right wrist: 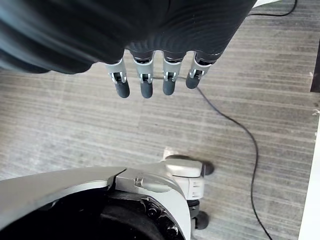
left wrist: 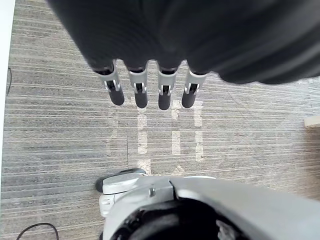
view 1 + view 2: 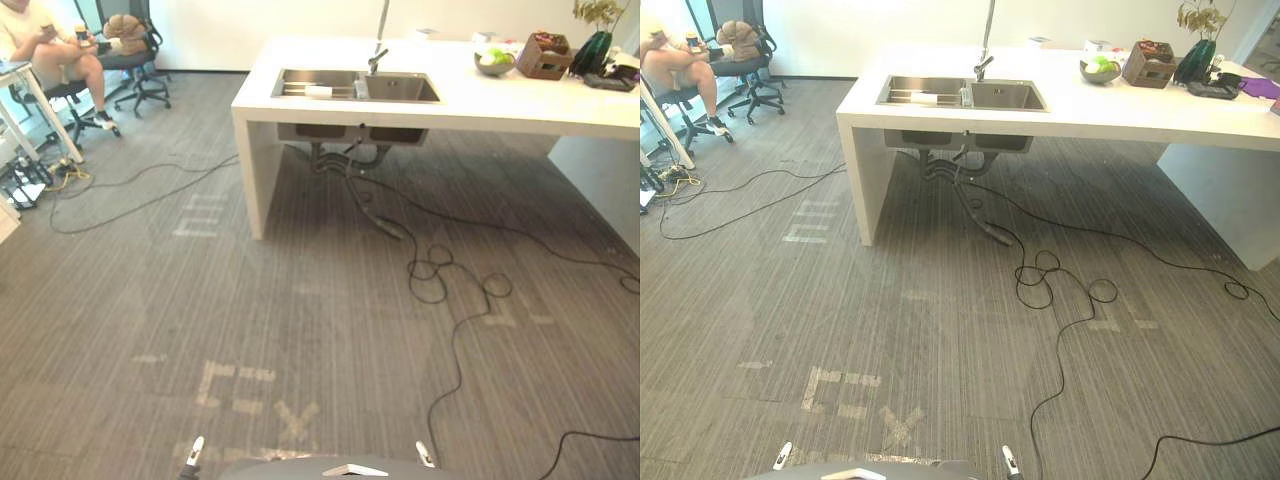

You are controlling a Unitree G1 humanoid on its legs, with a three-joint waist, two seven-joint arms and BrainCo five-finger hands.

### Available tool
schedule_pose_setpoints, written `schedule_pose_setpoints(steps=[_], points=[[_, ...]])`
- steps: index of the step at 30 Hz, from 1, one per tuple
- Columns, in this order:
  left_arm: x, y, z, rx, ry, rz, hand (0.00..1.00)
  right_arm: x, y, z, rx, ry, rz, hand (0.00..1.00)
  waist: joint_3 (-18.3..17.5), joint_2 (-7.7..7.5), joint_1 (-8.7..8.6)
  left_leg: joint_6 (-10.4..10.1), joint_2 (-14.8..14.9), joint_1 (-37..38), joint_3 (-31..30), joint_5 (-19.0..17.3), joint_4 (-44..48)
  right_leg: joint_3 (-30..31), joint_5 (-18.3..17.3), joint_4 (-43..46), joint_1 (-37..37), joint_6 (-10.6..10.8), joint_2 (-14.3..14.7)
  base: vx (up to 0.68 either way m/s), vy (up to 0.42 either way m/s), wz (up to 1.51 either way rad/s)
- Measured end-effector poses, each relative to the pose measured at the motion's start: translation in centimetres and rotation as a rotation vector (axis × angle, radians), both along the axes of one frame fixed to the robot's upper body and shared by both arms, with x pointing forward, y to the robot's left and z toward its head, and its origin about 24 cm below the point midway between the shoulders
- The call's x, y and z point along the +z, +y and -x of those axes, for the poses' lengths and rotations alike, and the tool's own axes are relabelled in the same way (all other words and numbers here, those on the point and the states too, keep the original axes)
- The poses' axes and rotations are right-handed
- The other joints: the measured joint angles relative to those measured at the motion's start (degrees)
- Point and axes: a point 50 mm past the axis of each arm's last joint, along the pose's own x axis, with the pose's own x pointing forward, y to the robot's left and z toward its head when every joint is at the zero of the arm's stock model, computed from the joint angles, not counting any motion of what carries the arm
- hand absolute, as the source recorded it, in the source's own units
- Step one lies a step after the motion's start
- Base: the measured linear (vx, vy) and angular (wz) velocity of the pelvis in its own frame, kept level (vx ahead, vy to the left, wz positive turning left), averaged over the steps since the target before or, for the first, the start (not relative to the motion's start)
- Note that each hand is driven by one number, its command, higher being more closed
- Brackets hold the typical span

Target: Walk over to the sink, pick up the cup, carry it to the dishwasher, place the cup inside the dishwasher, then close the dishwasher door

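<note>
Grey carpet fronts the sink; left hand and right hand hang slack, empty.

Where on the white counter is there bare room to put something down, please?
The counter is bare along its front edge, right of the sink, and between the sink and the green bowl. It is crowded at the back right: bowl, brown box, dark vase.

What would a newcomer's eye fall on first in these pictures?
A white counter with a steel sink stands ahead across the grey carpet. A person sits on an office chair at the far left. The left hand and right hand hang open above the carpet.
</note>
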Motion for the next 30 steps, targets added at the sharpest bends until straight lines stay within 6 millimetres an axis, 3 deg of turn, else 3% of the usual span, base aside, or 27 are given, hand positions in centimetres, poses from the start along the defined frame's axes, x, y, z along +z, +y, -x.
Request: schedule_pose_setpoints(steps=[1, 3, 4, 5, 6, 13, 16, 19, 22, 26, 30], points=[[0.0, 0.0, 0.0, 0.000, 0.000, 0.000, 0.00, 0.0, 0.0, 0.0, 0.000, 0.000, 0.000, 0.00, 0.0, 0.61, -0.03, 0.0, 0.0, 0.0, 0.0, 0.0, 0.0, 0.1, 0.0, -0.1, 0.0, 0.0, 0.0, 0.00, 0.000, 0.00], [0.0, 0.0, 0.1, 0.001, 0.003, 0.000, 0.00, 0.0, 0.0, 0.1, -0.001, 0.005, 0.000, 0.00, 0.0, 0.15, 0.02, 0.0, 0.0, 0.0, 0.0, 0.0, -0.1, 0.1, 0.0, -0.3, 0.1, 0.0, 0.0, 0.03, 0.002, -0.01], [-0.1, -0.1, -0.4, 0.220, 0.020, 0.143, 0.00, -0.1, 0.0, -0.5, -0.237, -0.008, -0.100, 0.00, 1.7, 0.63, 0.48, 0.4, 0.8, 2.9, 2.0, 0.6, -2.0, -2.6, 0.0, -1.6, 2.9, -0.5, -1.1, 0.05, -0.008, -0.05], [-0.3, -0.3, -0.2, 0.437, 0.055, 0.287, 0.00, -0.3, -0.4, -0.3, -0.485, 0.003, -0.180, 0.00, 4.1, 0.59, 0.87, 0.3, 1.7, 6.7, 5.4, 1.3, -4.8, -8.2, 0.9, -4.0, 6.9, 0.1, -3.4, 0.00, -0.005, -0.11], [-0.3, -1.1, 0.3, 0.610, 0.070, 0.437, 0.00, -0.5, -0.2, 0.1, -0.677, 0.011, -0.260, 0.00, 4.4, 0.94, 1.21, 0.0, 2.0, 9.4, 6.9, 1.7, -8.0, -10.2, 2.3, -7.5, 9.7, 0.9, -3.6, 0.01, -0.009, -0.09], [-0.3, -1.3, -0.1, 0.654, 0.080, 0.484, 0.00, -0.4, 0.2, -0.7, -0.852, -0.046, -0.369, 0.00, 3.7, 1.01, 1.48, -1.1, 2.1, 10.8, 9.8, 7.0, -17.1, -12.8, 6.6, -15.5, 11.2, 1.9, -3.3, 0.05, 0.010, 0.16], [-0.3, -1.2, -0.2, 0.655, 0.076, 0.466, 0.00, -0.4, 0.5, -1.6, -0.852, -0.065, -0.385, 0.00, 3.9, 0.75, 1.67, -0.9, 2.0, 11.8, 9.9, 7.2, -17.5, -13.0, 6.9, -16.5, 12.5, 2.2, -3.3, 0.10, 0.009, 0.03], [-0.2, -0.9, -1.4, 0.594, 0.032, 0.412, 0.00, -0.2, 1.5, -3.9, -0.838, -0.137, -0.424, 0.00, 4.0, 0.60, 2.08, -0.8, 1.8, 12.1, 9.8, 7.1, -17.3, -13.5, 7.3, -18.4, 13.6, 2.9, -3.3, 0.05, -0.009, 0.04], [-0.2, -0.6, -2.6, 0.411, 0.018, 0.288, 0.00, 0.0, 1.4, -4.9, -0.773, -0.170, -0.397, 0.00, 4.3, 0.91, 2.45, -0.9, 1.7, 12.4, 9.5, 7.1, -17.3, -14.2, 7.3, -18.9, 14.3, 2.9, -3.2, -0.01, -0.018, 0.09], [0.2, -0.3, -5.2, 0.040, 0.020, 0.038, 0.00, 0.5, 1.1, -6.8, -0.649, -0.219, -0.345, 0.00, 4.8, 1.13, 2.17, -0.8, 1.8, 12.5, 9.2, 7.2, -17.6, -14.3, 7.4, -18.8, 14.3, 2.9, -3.1, -0.05, -0.012, 0.00], [0.8, -0.2, -7.4, -0.088, -0.029, -0.080, 0.00, 0.9, 1.5, -8.4, -0.543, -0.250, -0.307, 0.00, 5.3, 0.72, 1.71, -0.5, 1.7, 12.4, 9.1, 7.4, -17.6, -14.2, 7.4, -18.7, 14.2, 2.8, -3.2, -0.05, 0.006, 0.00]])
